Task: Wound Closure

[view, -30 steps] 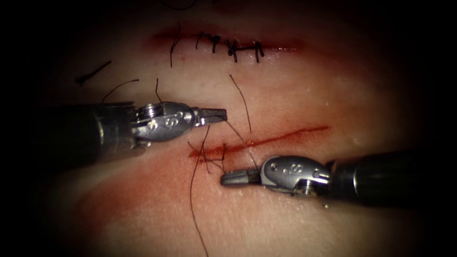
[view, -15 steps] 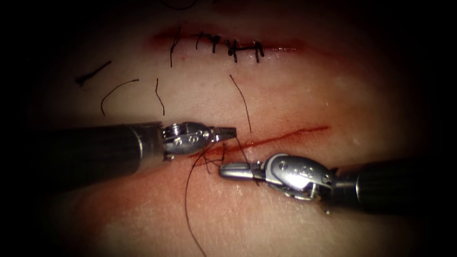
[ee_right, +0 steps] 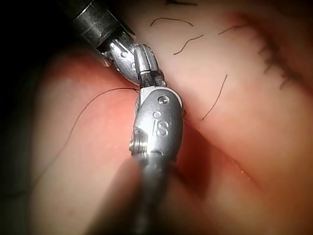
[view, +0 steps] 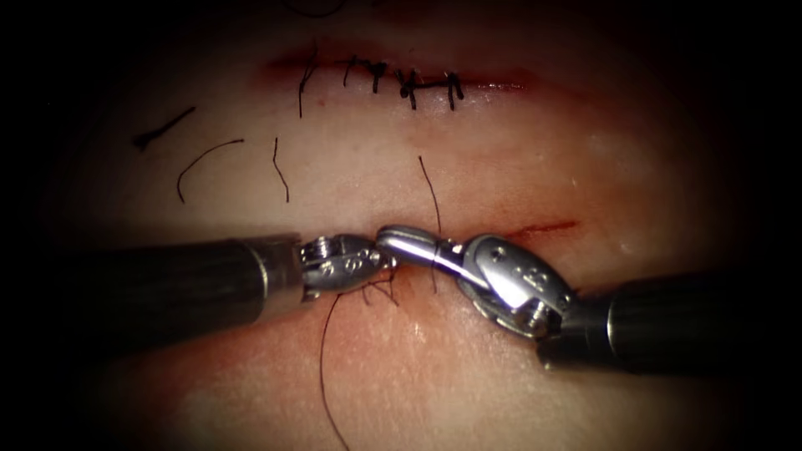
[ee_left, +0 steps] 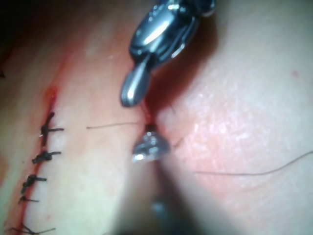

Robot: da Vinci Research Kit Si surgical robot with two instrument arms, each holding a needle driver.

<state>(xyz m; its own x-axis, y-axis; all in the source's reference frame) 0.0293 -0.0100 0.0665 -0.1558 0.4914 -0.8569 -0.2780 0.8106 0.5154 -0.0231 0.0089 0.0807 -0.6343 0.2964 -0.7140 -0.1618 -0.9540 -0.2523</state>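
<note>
Left tool [view: 386, 259] sits tip-down on the left end of the cut [view: 543, 227], thread [view: 322, 367] trailing from beside it toward the viewer; can't tell if its jaws are open or shut. Right tool [view: 397, 240] crosses over that tip, jaws look closed, hold unclear; needle not made out.
</note>
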